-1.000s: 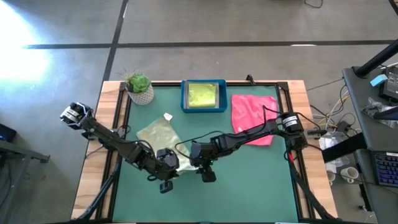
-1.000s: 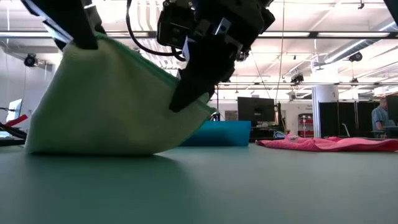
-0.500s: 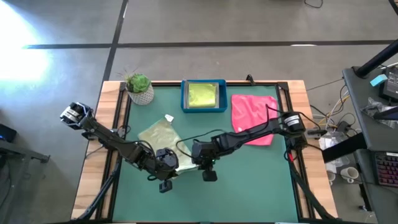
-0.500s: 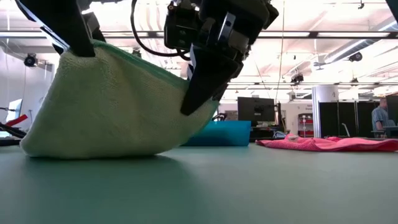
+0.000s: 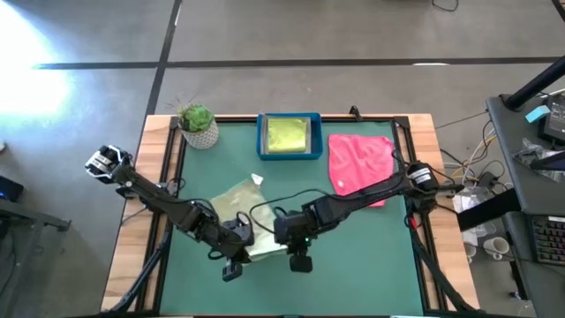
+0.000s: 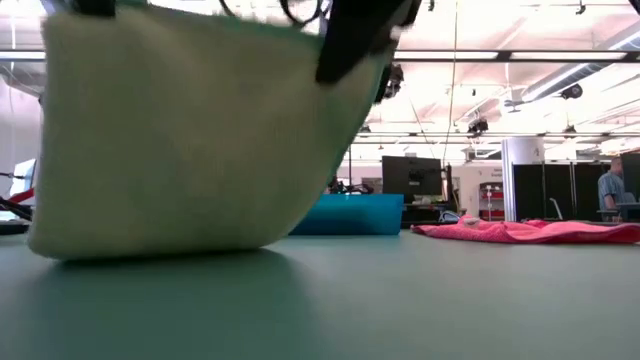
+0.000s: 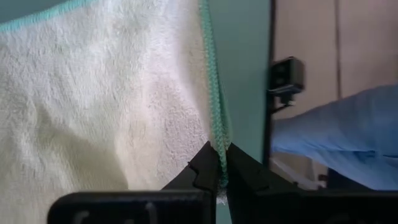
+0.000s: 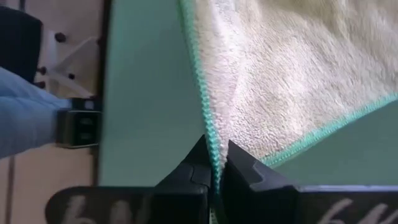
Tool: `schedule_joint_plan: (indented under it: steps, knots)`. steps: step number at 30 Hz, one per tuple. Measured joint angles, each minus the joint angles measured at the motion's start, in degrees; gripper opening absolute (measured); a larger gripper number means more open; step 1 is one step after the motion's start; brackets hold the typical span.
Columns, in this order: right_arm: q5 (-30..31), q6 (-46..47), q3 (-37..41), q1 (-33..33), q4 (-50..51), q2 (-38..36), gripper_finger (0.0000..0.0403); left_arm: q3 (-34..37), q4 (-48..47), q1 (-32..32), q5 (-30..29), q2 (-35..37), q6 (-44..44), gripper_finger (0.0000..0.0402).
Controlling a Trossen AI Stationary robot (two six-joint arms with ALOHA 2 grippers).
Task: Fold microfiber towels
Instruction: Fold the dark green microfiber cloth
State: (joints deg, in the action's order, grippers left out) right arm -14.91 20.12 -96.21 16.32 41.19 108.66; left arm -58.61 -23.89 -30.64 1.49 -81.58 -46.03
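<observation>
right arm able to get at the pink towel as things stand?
Probably not right now. The right hand is shut on the sage towel near the table's front, as is the left hand. The pink towel lies partly under the right arm, farther back.

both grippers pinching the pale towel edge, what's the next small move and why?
Probably carry the lifted edge across toward the plant side to fold it. The left gripper and right gripper have jaws shut on the teal-trimmed pale sage green microfiber towel; it hangs raised, its lower part on the green table.
</observation>
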Motion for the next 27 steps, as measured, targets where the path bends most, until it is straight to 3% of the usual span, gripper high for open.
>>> schedule_joint_plan:
  steps: [7, 16, 27]
  knots:
    - [2.1, 3.7, -7.4, 3.1, 3.9, 0.1, 0.0009, -3.6, -0.1, -2.0, 5.4, 0.0, -0.3, 0.0000]
    - [7.5, 6.0, -14.3, 4.2, 9.9, 0.1, 0.0009, -5.3, -1.0, -3.6, 6.3, 0.0, -3.1, 0.0000]
    - [9.6, 1.9, -7.3, -0.8, 5.4, 2.4, 0.0008, -4.8, -14.6, -3.1, -4.9, 0.0, -3.1, 0.0000]
